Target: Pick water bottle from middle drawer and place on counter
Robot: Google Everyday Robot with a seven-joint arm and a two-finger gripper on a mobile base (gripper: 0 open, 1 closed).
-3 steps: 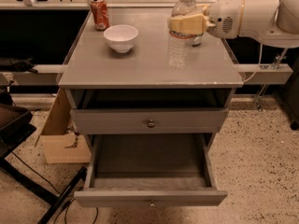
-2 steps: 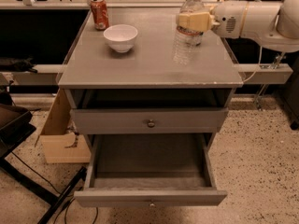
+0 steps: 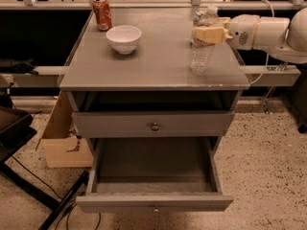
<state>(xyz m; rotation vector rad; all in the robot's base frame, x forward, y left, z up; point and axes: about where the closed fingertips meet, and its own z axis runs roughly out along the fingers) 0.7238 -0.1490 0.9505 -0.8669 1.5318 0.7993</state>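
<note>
We are looking at the water bottle (image 3: 201, 56), a small clear ribbed plastic cylinder. It is standing upright near the right front corner of the counter (image 3: 153, 63), with its base seemingly resting on the surface. The counter is showing a smooth, matte grey rectangular top with a paler, worn front edge. Further back, a round white bowl (image 3: 123, 38) is sitting on it, and a red soda can (image 3: 102, 13) is standing at the left rear.

Below, a closed grey drawer (image 3: 120, 124) is showing only its flat front and round metal knob. Under that, the middle drawer (image 3: 153, 164) is standing pulled out, baring its wide, shallow grey floor and side walls. A tan cardboard box (image 3: 62, 145) is sitting on the speckled floor (image 3: 268, 176) just left of the cabinet.

The white, rounded arm (image 3: 268, 32) is reaching in roughly level from the right. Its gripper (image 3: 205, 34), with cream-coloured fingers, is sitting at the bottle's shoulder, above the counter. The jaws are clasping the water bottle, with the near finger lying across its upper part.
</note>
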